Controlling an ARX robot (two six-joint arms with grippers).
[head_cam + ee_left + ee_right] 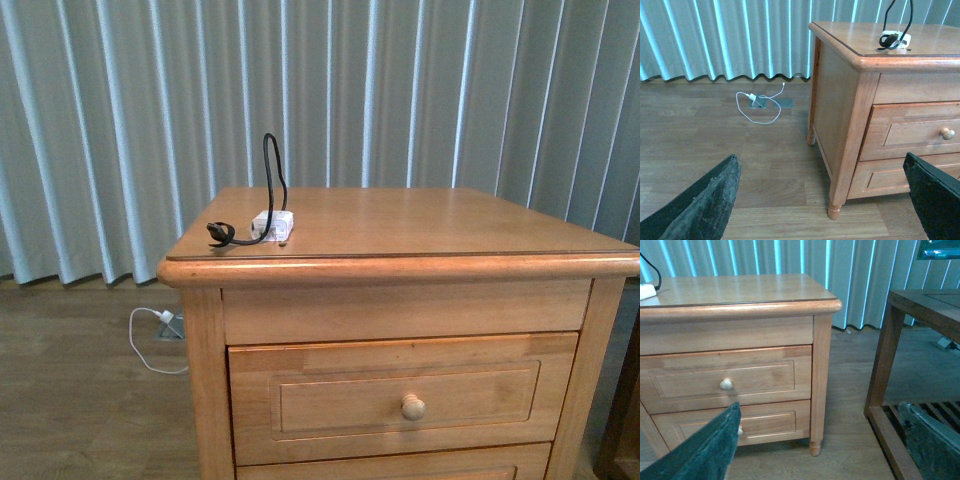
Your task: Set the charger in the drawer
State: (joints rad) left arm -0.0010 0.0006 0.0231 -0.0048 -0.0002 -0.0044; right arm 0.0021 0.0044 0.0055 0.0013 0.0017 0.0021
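Your charger (272, 225) lies on top of the wooden cabinet (400, 310), near its front left corner, with the white block flat on the wood and the black cable curling up in a tall loop. The drawer (405, 397) you want is the upper of the 2 fronts and it is shut, its 1 round knob (413, 407) facing you. Your left gripper (821, 159) is spread wide, its 2 dark fingers (705, 200) far apart. It sits low, off the cabinet's left front corner, and the charger (895, 39) is well above it and well apart. Your right gripper (818, 406) is also spread wide, its fingers (705, 450) low in front of the drawer (725, 377). From there only the edge of the charger (646, 291) shows, at the far side of the top. A white plug with a white cable (756, 102) lies on the floor (715, 150) by the curtain (120, 120).
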